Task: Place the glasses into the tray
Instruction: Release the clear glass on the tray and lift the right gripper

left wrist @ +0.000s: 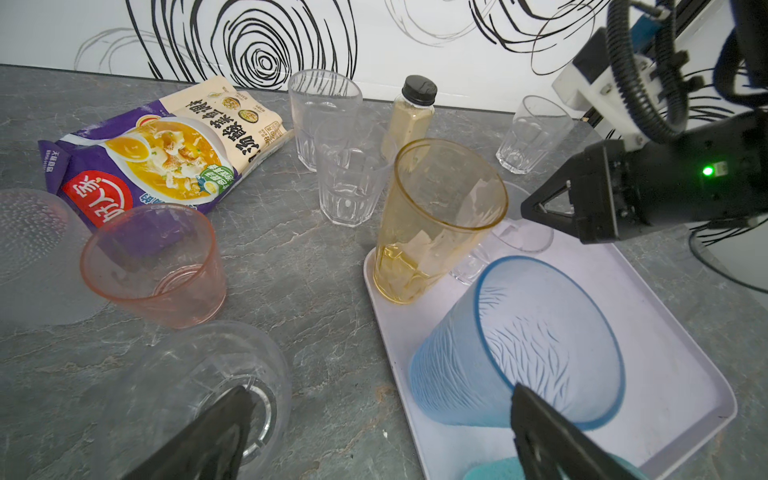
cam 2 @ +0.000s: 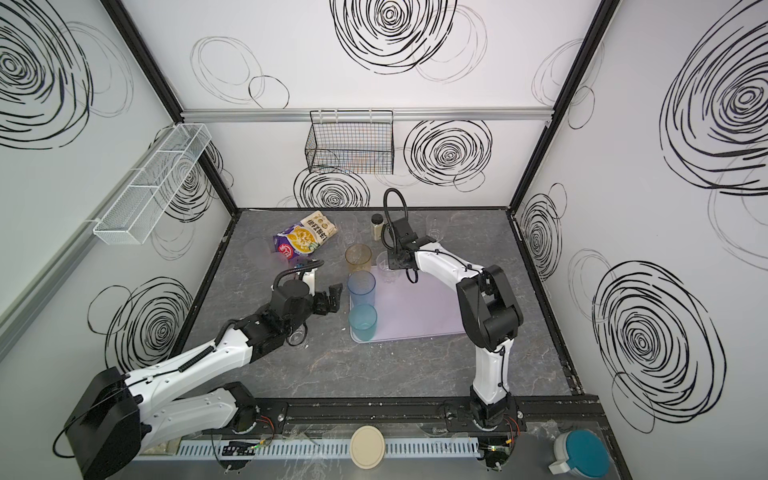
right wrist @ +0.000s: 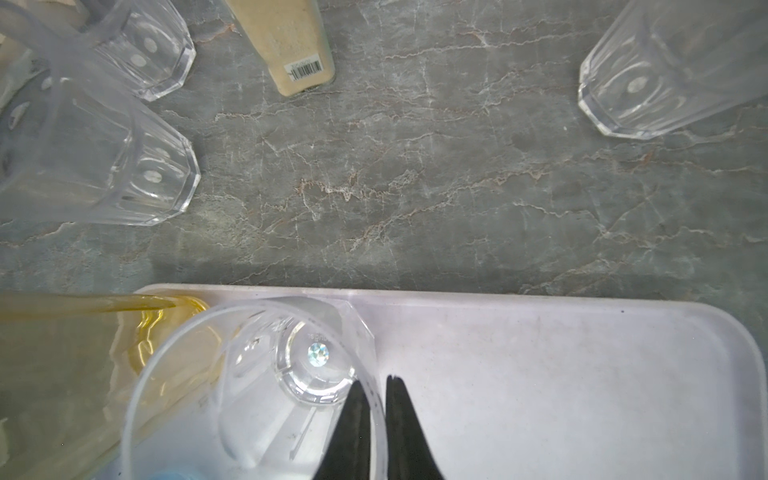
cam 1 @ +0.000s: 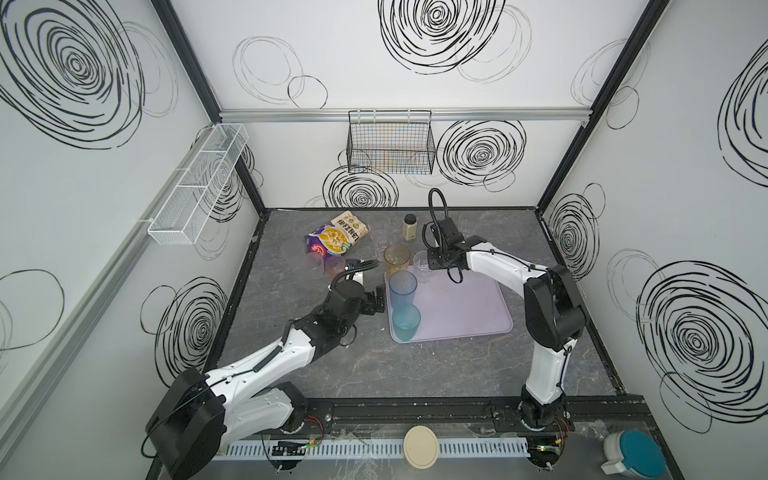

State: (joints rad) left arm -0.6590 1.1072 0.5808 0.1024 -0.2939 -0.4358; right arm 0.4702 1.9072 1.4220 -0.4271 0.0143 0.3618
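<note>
Scanning the pale lavender plastic tray (cam 1: 469,307), I count a tall amber tumbler (cam 1: 397,259), blue tumbler (cam 1: 402,289), teal tumbler (cam 1: 406,322) and short clear tumbler (right wrist: 257,374). My right gripper (right wrist: 374,380) straddles that last rim, whether clamped I cannot tell. My left gripper (cam 1: 379,300) gapes empty.

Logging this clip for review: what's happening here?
The right end effector pinches the rim of a clear glass standing on the tray, beside the amber glass. The blue glass and teal glass are on the tray too. The left end effector hangs open beside the tray. The pink glass and others stand on the table.
</note>
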